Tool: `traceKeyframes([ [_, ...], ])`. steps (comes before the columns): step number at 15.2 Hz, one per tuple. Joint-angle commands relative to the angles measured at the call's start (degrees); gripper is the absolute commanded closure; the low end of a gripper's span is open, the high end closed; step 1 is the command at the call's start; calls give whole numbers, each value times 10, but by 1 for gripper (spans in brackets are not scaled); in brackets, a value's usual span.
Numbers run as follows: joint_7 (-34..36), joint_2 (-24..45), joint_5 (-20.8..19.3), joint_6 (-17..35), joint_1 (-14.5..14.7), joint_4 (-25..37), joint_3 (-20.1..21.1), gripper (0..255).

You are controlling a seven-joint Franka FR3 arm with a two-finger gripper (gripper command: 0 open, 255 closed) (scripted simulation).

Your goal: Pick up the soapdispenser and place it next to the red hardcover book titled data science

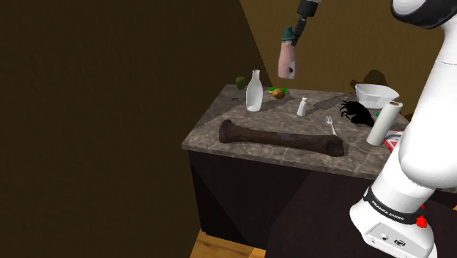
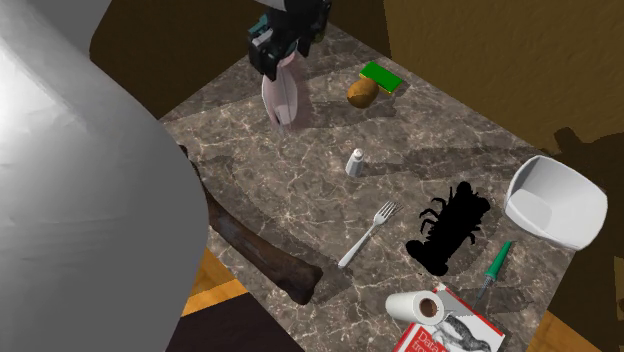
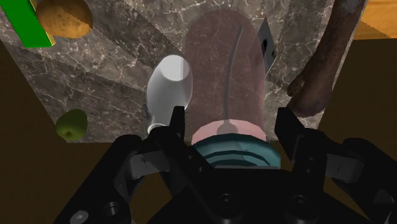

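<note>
My gripper (image 3: pixel 232 124) is clamped on the pink soap dispenser (image 3: pixel 226 63) at its teal collar, holding it clear above the bench (image 3: pixel 114 70)

home kitchen: marble counter (image 2: pixel 300 180), fork (image 2: pixel 368 235), potato (image 2: pixel 362 92), bowl (image 2: pixel 555 200)

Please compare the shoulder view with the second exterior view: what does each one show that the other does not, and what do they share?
Shoulder view, not the second exterior view: a white bottle and a small green fruit near it. Second exterior view, not the shoulder view: a green-handled tool beside the white bowl. Both: the pink soap dispenser held aloft in the jaws, the fork, the paper roll and the black clawed figure.
</note>
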Motion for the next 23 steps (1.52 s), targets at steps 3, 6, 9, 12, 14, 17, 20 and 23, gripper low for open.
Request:
traceKeyframes([
  [3,2,15,10,-37,-8,49,-2,255],
  [6,2,26,17,-61,-14,82,-4,255],
  [9,5,-55,-32,-39,4,-6,-5,255],
  [12,11,-131,-77,-27,9,-78,1,255],
  [14,15,-178,-104,-24,4,-119,8,255],
  [17,17,-244,-138,-27,-9,-173,18,255],
  [20,16,-305,-168,-36,-26,-218,27,255],
  [23,11,-361,-193,-51,-46,-255,33,255],
])
